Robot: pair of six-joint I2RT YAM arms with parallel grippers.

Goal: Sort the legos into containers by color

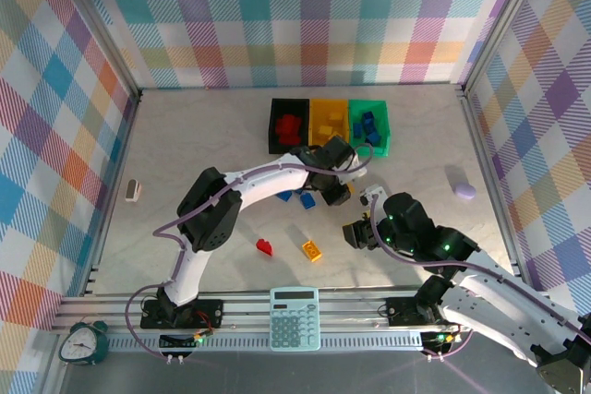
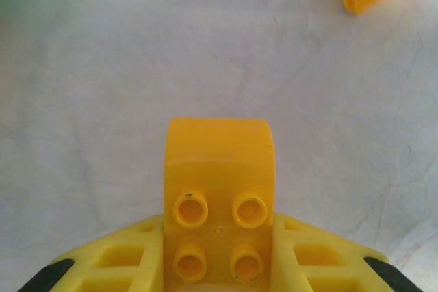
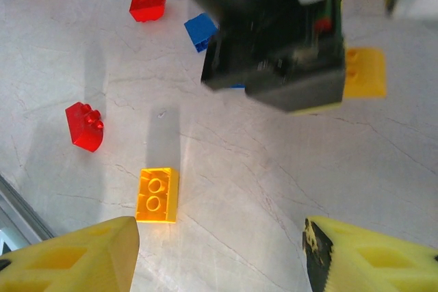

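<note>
We log black bin [image 1: 274, 140] holding red bricks [image 1: 291, 126], yellow bin [image 1: 316, 106], green bin [image 1: 384, 140] in a row; arched yellow brick [image 2: 219, 169] clamped in left gripper [image 1: 340, 191]; loose red brick [image 1: 265, 246], flat yellow brick [image 1: 312, 250] side by side

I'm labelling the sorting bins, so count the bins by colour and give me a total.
Black bin: 1
Yellow bin: 1
Green bin: 1
Total: 3
</note>
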